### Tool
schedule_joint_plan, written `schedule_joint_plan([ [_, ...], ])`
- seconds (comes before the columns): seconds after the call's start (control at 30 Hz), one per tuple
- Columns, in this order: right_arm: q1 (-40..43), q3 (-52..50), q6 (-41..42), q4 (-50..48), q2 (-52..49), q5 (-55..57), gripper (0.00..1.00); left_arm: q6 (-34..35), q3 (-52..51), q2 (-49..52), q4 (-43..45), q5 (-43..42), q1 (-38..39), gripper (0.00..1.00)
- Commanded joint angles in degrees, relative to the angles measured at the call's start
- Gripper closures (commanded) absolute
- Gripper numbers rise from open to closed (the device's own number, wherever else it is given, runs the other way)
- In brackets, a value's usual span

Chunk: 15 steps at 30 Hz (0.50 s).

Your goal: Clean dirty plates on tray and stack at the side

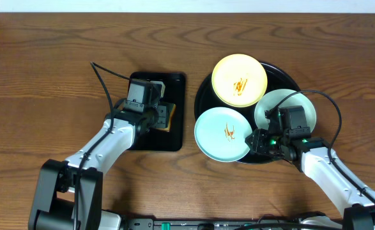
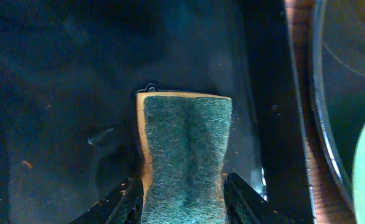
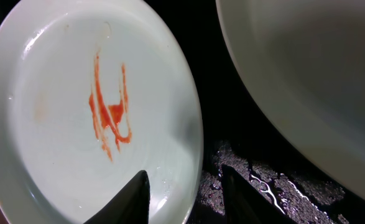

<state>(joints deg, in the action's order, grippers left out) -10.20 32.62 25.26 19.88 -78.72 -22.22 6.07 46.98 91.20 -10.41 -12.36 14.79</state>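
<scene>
Visibly unpinched, the fibrous green sponge (image 2: 183, 155) rests; glossy plate (image 3: 58, 106) sauce-smeared.

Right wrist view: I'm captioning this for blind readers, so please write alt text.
A pale mint-green plate smeared with orange-red sauce fills the left, its rim between the open fingers of the right gripper. A second pale plate crosses the upper right; the glossy black tray shows beneath.

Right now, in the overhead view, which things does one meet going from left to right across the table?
The rectangular black tray holding the sponge → sauce-smeared mint-green plate → second mint-green plate. The yellow plate overlaps the smeared one sideways, so I leave it out.
</scene>
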Motion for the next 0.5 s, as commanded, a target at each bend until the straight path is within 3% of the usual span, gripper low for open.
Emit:
schedule_joint_plan([
  [0.0, -0.79, 0.83, 2.43, 0.20, -0.52, 0.35, 0.64, -0.44, 0.59, 0.90, 0.07, 1.70, 0.09, 0.56],
  [0.47, -2.64, 0.83, 3.48, -2.56, -4.55, 0.13, 0.66, -0.44, 0.22, 3.32, 0.24, 1.88, 0.09, 0.54],
])
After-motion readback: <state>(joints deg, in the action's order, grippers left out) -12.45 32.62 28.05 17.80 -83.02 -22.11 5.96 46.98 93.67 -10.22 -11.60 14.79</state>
